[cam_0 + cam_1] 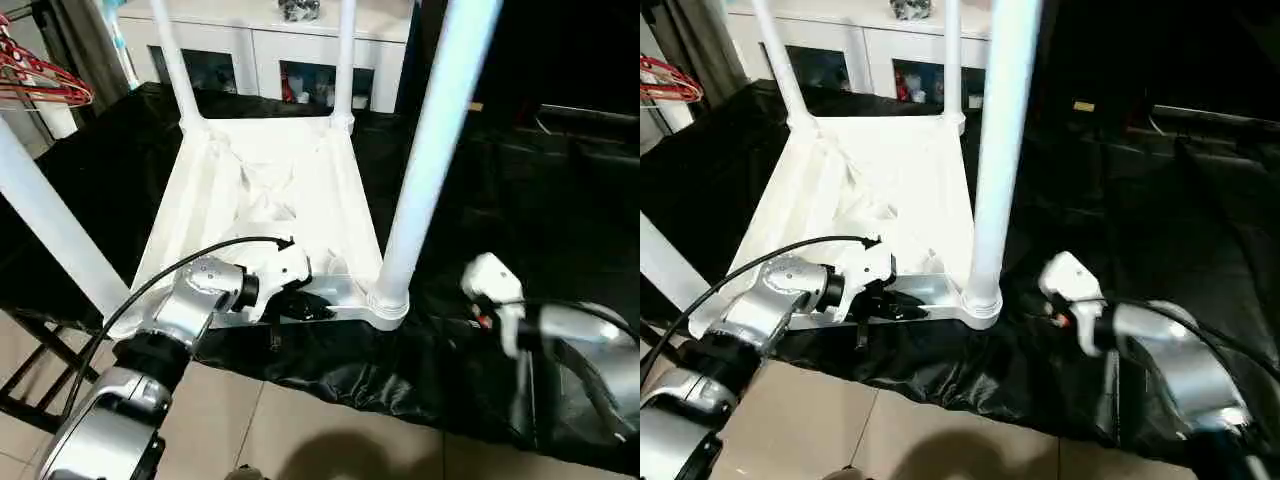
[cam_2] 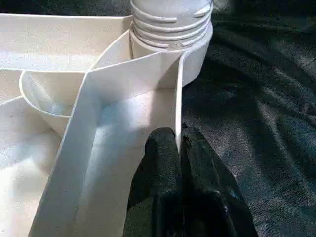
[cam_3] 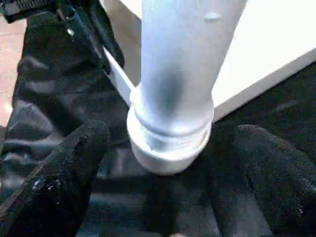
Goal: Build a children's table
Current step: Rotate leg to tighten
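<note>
The children's table lies upside down on a black cloth, its ribbed white underside (image 1: pixel 270 190) facing up. Its legs stand upright in the corner sockets: two at the far corners (image 1: pixel 345 60), one at the near left (image 1: pixel 50 220), one at the near right (image 1: pixel 430 140). My left gripper (image 2: pixel 178 143) is shut on the thin near rim of the top (image 2: pixel 175 106), just left of the near right socket (image 2: pixel 173 29). My right gripper (image 3: pixel 173 163) is open, one finger (image 3: pixel 74 163) on each side of the near right leg's base (image 3: pixel 170 133), touching nothing.
A white cabinet with glass doors (image 1: pixel 260 50) stands behind the table. Red hangers (image 1: pixel 40 80) hang at the far left. The black cloth (image 1: pixel 500 200) spreads to the right and ends at tiled floor (image 1: pixel 300 420) in front. A dark frame (image 1: pixel 30 380) sits at the lower left.
</note>
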Available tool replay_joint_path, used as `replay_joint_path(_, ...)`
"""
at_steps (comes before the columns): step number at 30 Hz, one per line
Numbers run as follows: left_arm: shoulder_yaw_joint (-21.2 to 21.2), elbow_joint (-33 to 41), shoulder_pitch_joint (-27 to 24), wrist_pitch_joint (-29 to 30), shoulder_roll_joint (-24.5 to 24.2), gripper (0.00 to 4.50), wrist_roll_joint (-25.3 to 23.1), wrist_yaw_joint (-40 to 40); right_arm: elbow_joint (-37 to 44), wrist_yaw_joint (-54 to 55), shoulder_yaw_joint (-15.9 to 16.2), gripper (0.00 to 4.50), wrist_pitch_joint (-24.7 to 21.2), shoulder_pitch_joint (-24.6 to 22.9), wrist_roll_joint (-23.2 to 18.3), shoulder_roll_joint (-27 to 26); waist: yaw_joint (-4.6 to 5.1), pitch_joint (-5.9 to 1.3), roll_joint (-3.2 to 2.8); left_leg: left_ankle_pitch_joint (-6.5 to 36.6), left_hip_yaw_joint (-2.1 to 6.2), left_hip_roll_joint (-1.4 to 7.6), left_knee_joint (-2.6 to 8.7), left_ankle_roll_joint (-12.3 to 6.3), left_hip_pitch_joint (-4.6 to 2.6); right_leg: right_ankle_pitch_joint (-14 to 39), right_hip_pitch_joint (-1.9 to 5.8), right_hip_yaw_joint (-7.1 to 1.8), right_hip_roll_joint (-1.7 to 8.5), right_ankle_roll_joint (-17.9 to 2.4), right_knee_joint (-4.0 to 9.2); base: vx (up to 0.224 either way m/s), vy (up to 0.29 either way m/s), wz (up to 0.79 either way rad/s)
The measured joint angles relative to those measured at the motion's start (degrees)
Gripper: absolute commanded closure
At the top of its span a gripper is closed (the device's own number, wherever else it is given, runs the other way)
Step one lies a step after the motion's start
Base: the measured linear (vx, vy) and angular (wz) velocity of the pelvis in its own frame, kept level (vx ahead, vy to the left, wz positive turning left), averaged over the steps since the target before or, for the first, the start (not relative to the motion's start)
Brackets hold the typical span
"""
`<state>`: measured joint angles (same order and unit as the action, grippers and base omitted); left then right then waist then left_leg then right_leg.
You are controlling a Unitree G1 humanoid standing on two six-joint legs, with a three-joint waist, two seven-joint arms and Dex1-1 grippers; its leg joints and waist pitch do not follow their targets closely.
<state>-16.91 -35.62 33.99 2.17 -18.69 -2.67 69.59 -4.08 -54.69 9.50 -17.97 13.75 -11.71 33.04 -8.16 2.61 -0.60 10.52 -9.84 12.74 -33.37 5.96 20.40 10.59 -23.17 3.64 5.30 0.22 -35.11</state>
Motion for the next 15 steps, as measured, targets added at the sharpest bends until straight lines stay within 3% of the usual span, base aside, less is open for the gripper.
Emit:
replay_joint_path(7,-0.6,2.6,-0.7,1.6,-0.7,4.49,0.2,0.7,-6.2,0.5,2.4,0.00,2.1,4.6,1.3,-5.3,-0.08,0.08,0.29,0.0,-0.02,0.00,0.07,-0.02,0.05,0.1,-0.05,0.02,-0.01,-0.1,0.01,0.000,0.000,0.00)
replay_joint_path(15,-0.6,2.9,-0.6,2.8,-1.2,4.50,0.6,1.3,-13.9,-0.4,3.7,0.60,5.7,8.3,2.8,-7.6,0.12,0.10,0.47,0.0,-0.02,0.02,0.05,-0.01,0.01,0.1,-0.05,0.03,-0.02,-0.1,-0.06,0.000,0.000,0.00)
